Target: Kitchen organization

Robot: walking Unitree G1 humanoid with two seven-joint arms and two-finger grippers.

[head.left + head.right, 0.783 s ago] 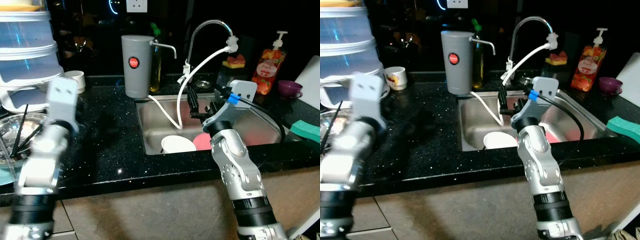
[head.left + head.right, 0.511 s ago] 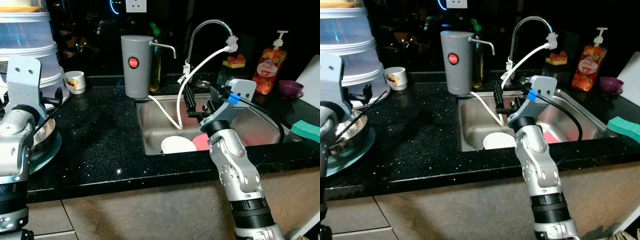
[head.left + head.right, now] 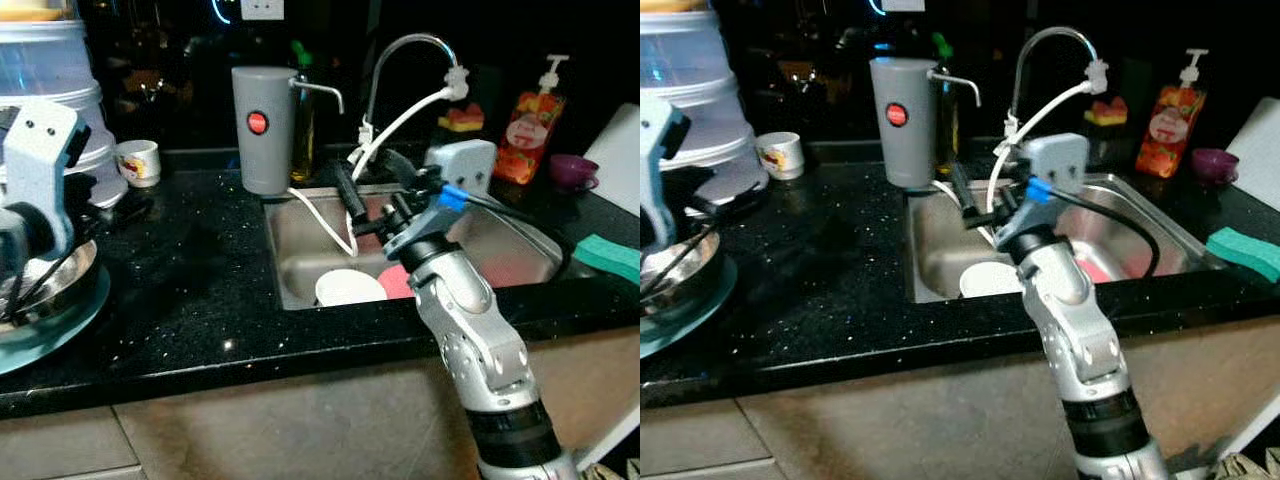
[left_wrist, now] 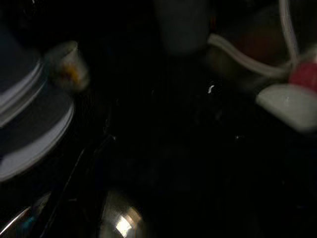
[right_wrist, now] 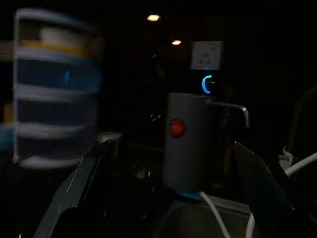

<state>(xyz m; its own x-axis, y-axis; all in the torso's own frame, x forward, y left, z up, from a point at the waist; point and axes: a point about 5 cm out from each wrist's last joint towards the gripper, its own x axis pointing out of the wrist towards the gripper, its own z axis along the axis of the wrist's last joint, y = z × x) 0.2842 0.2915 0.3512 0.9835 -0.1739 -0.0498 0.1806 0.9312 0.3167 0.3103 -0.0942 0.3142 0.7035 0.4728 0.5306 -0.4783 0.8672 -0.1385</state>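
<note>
Since half a second ago the left arm has dropped a little, and the left gripper [image 3: 118, 212] now reaches from the metal bowl [image 3: 55, 290] toward the small cup [image 3: 138, 161]; its fingers are too dark to tell whether they are parted or closed. The right gripper [image 3: 375, 195] has swung leftward over the sink [image 3: 290, 255] toward the grey water dispenser [image 3: 257, 130]. Its two black fingers stand apart with nothing between them. The whole view has also shifted slightly, so the camera moved too.

At the far left a stack of clear tiered containers [image 3: 45, 80] stands on the black countertop [image 3: 200, 290]. The metal bowl sits on a pale blue plate [image 3: 50, 335] and holds thin dark utensils [image 3: 30, 285]. The small cup stands near the stack.

In the sink lie a white bowl [image 3: 350, 288] and, just beside it, a red dish [image 3: 397, 282]. A white hose [image 3: 395, 125] runs from the curved faucet [image 3: 405, 50] down into the basin, crossing just behind the right gripper. To the right stand a soap pump bottle [image 3: 530, 120], a purple cup [image 3: 572, 172] and a green sponge [image 3: 608, 255].
</note>
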